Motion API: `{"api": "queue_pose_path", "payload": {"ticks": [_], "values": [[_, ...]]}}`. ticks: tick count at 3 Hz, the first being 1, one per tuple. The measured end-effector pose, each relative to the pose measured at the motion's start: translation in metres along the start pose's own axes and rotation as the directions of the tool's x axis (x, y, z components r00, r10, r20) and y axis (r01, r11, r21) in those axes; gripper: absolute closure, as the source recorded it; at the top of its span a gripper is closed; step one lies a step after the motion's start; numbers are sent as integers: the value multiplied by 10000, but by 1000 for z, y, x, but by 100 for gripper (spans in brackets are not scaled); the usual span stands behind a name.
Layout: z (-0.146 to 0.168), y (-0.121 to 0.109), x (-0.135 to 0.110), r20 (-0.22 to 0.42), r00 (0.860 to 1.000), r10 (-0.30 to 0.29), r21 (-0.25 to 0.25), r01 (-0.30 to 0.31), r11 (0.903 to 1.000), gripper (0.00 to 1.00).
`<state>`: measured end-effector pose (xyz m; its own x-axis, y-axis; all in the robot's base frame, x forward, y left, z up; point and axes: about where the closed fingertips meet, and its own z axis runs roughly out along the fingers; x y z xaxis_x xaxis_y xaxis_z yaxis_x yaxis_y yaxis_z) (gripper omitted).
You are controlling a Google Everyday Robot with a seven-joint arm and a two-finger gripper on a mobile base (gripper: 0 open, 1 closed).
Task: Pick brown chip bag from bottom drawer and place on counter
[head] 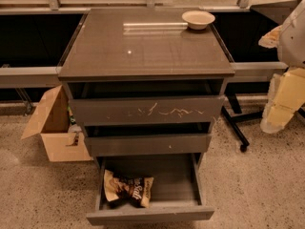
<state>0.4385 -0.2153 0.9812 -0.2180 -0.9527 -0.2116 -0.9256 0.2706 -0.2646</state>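
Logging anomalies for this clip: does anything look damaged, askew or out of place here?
White scratches mar the front of the upper drawer. The brown chip bag lies crumpled at the left of the open bottom drawer. Nothing is spilled. The gripper hangs at the right edge, apart from the cabinet.

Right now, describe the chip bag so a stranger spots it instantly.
Under the counter, the bottom drawer stands open, left of the gripper at the right edge. In its left half lies the brown chip bag: crumpled foil, white script, unlike the plain cardboard box outside.
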Motion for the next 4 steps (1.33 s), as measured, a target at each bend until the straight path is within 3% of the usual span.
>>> {"api": "queue_pose_path", "payload": {"ticks": [1, 2, 3, 4], "values": [[0, 0, 0, 0, 10000, 0, 0, 0, 10000, 0], [25, 5, -4, 559, 9984, -9, -169, 18, 9999, 0], [82, 22, -21, 2077, 9781, -168, -640, 307, 9975, 0], [132, 40, -46, 3785, 9253, -215, -885, 593, 9943, 0]]}}
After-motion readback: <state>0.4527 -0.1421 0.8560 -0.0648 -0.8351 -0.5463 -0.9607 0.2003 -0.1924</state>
